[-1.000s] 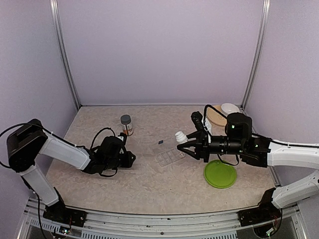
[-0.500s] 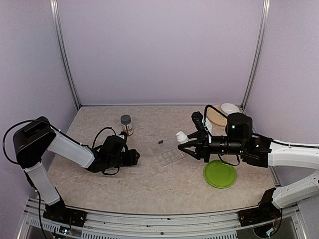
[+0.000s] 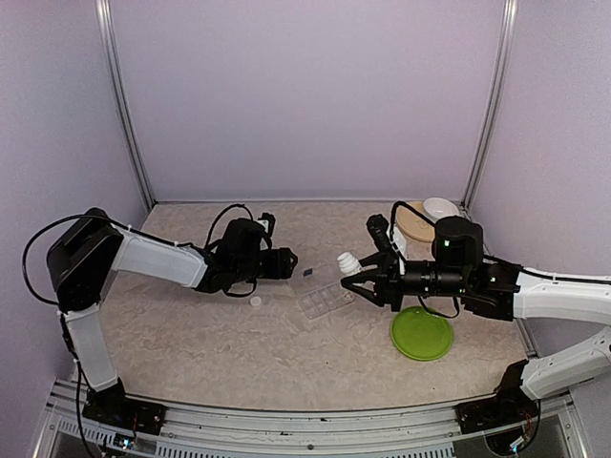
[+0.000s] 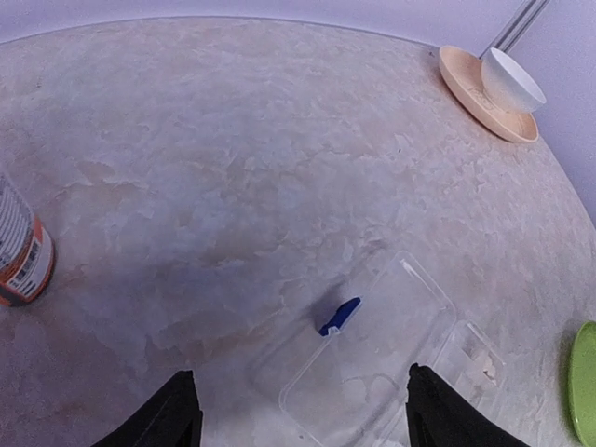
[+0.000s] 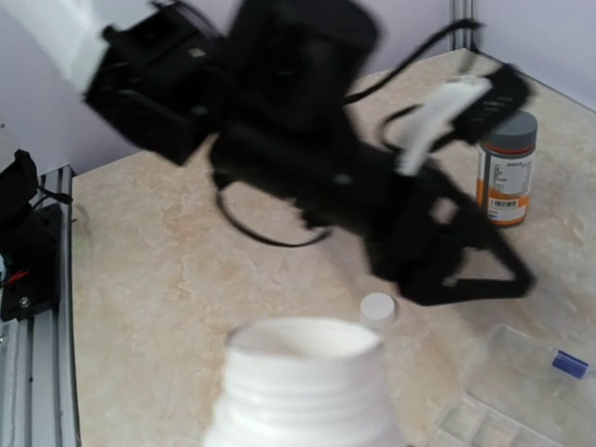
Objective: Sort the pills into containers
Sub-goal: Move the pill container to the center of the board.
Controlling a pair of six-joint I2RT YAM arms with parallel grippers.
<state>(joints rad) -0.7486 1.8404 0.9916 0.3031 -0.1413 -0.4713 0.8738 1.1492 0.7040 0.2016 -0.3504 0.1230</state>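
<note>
Though blurred overhead, pill box [image 4: 372,368]: clear, blue tab [image 4: 340,316]
left end effector [image 4: 303,400]: apart
right end effector [image 3: 350,277]: clamps white bottle [image 5: 303,382]

Two bottles [image 5: 303,391] [image 5: 506,168], one pill box [image 3: 326,301]

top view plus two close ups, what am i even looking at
These are two robot arms bolted at the near edge of a table. The wide picture comes from a camera above and behind them; the other two from a camera on each wrist. The right gripper holds an open white bottle. The left gripper is open and empty, facing the clear pill box. Also there: a small white cap, a green plate, an orange-labelled bottle, and a white bowl on a tan plate.
</note>
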